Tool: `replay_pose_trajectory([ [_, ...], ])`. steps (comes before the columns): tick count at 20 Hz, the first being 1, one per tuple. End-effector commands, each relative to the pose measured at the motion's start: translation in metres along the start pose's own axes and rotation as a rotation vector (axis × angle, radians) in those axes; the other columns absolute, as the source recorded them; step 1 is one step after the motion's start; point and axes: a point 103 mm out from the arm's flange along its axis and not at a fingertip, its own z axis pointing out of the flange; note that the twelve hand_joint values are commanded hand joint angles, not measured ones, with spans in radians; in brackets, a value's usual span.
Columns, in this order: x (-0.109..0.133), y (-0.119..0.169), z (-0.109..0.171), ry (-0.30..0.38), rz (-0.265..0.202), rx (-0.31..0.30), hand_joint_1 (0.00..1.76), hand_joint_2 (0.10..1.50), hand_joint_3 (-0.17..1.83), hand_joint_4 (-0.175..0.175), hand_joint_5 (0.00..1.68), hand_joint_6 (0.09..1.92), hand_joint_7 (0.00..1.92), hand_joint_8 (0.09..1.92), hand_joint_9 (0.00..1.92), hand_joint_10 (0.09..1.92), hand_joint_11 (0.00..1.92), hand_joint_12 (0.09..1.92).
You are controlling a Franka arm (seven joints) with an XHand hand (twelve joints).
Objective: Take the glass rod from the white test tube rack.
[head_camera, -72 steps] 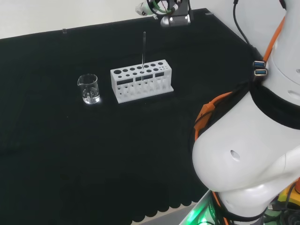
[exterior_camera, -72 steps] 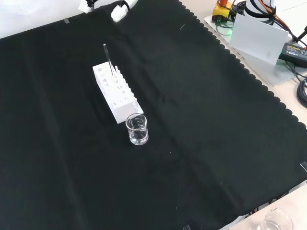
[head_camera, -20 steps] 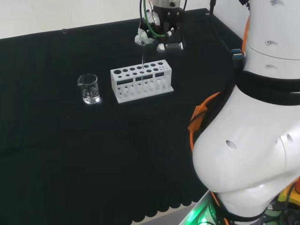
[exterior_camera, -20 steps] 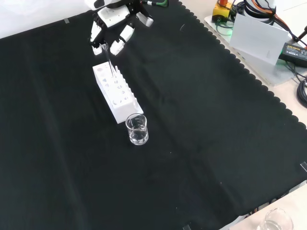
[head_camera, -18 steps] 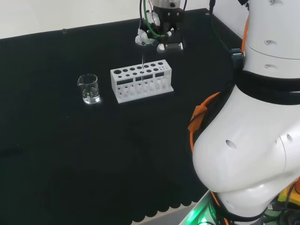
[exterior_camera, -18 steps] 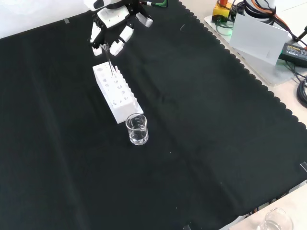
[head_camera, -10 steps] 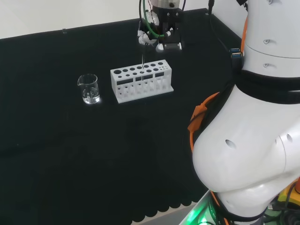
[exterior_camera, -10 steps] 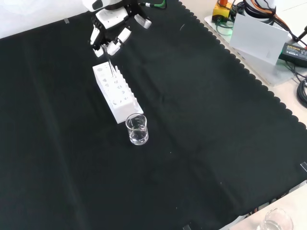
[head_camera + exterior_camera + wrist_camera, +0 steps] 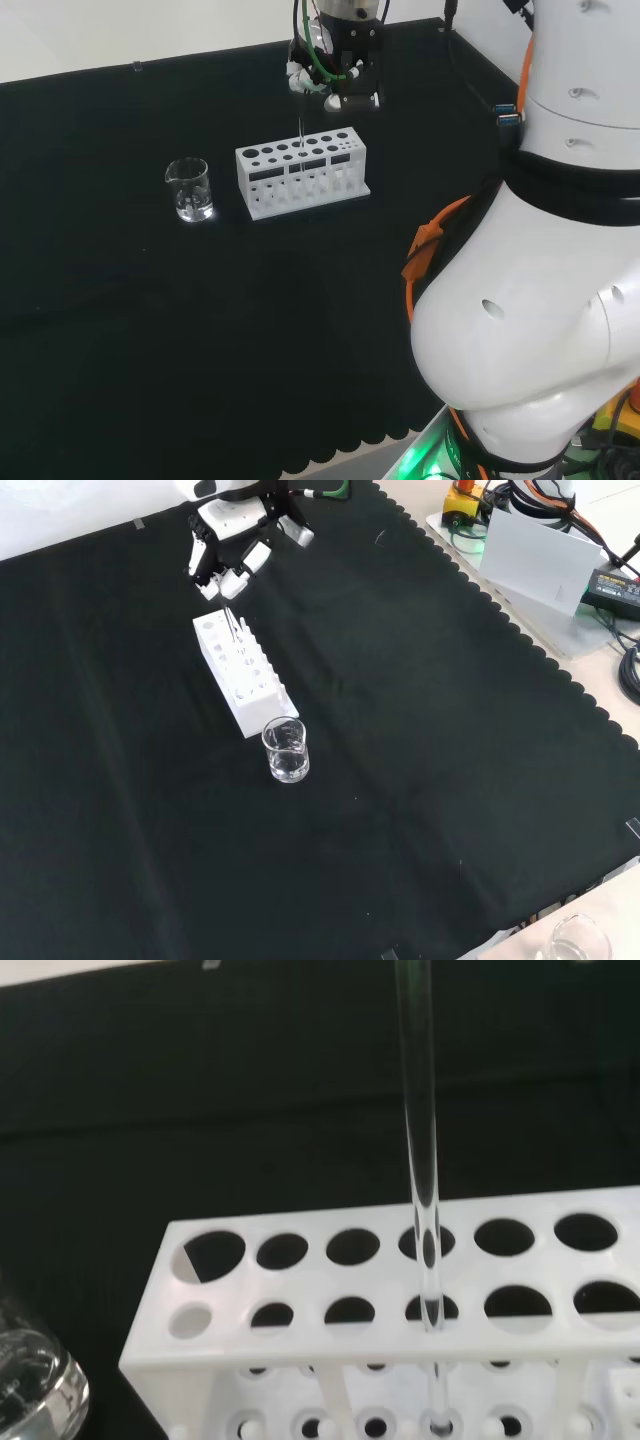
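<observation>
Glass rod: one, clear, upright, its lower end down a hole of the rack's near row in the wrist view; its top is pinched in the curled fingers.
White test tube rack: one, two rows of round holes, mid-cloth in the head view.
Hand: above the rack's far end in the front view, clasping the rod.
Beaker: one, clear, just beside the rack's near end in the front view.
Black cloth: bare to the right of the rack in the front view; scalloped edge well apart from it.
</observation>
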Motion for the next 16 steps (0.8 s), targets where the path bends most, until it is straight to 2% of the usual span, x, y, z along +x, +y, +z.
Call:
replay_pose_trajectory([
  [1,0.011,-0.011,-0.016,-0.048,-0.017,-0.096,1.29,1.1,-0.16,-0.126,1.14,0.65,1.27,0.71,1.52,0.68,1.59,0.53],
  [5,0.012,-0.023,-0.04,-0.057,-0.022,-0.128,1.32,1.05,-0.17,-0.148,1.32,0.31,1.4,0.5,1.65,0.53,1.65,0.45],
  [7,0.013,-0.028,-0.054,-0.064,-0.021,-0.132,1.32,1.04,-0.17,-0.159,1.36,0.22,1.43,0.46,1.69,0.49,1.67,0.42],
  [10,0.016,-0.036,-0.073,-0.076,-0.014,-0.126,1.32,1.04,-0.17,-0.173,1.38,0.16,1.44,0.44,1.72,0.46,1.69,0.41],
  [16,0.021,-0.05,-0.107,-0.102,-0.003,-0.124,1.33,1.04,-0.17,-0.175,1.42,0.09,1.45,0.44,1.77,0.41,1.71,0.4],
])
